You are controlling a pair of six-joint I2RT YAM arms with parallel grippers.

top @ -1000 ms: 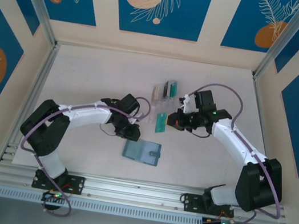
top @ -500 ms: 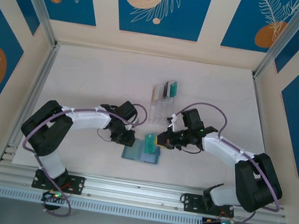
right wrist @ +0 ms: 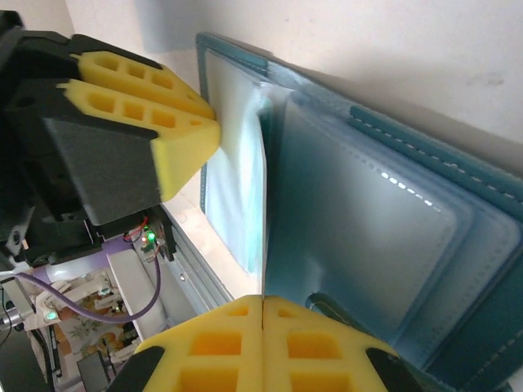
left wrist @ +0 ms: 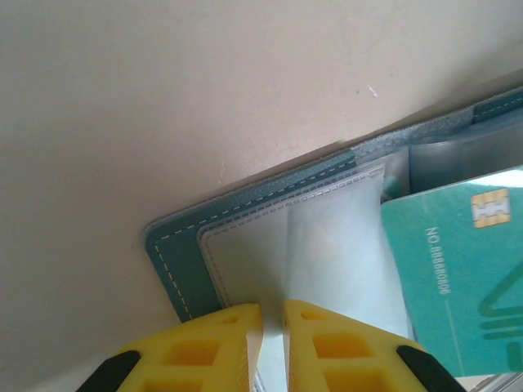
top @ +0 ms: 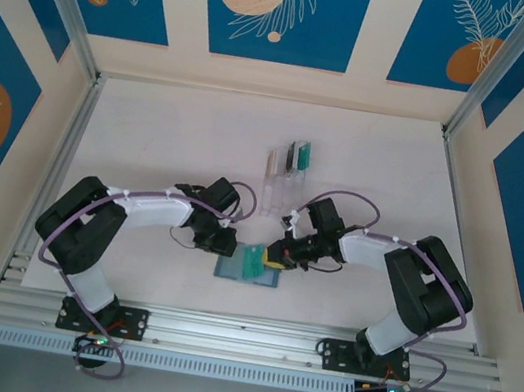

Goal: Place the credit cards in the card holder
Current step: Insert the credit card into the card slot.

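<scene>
card (top: 252, 263) over the open card holder (top: 227, 269)
top: my right claw (top: 277, 257), clamped shut on the card, sat just right of the card holder, card's long axis running left over it. left wrist: my left claw (left wrist: 272, 314) sat part open around a clear pocket sheet (left wrist: 327, 245). right wrist: card edge-on, wrist low.

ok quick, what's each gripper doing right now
left gripper: part open around a clear wallet pocket
right gripper: shut on a teal card
</scene>
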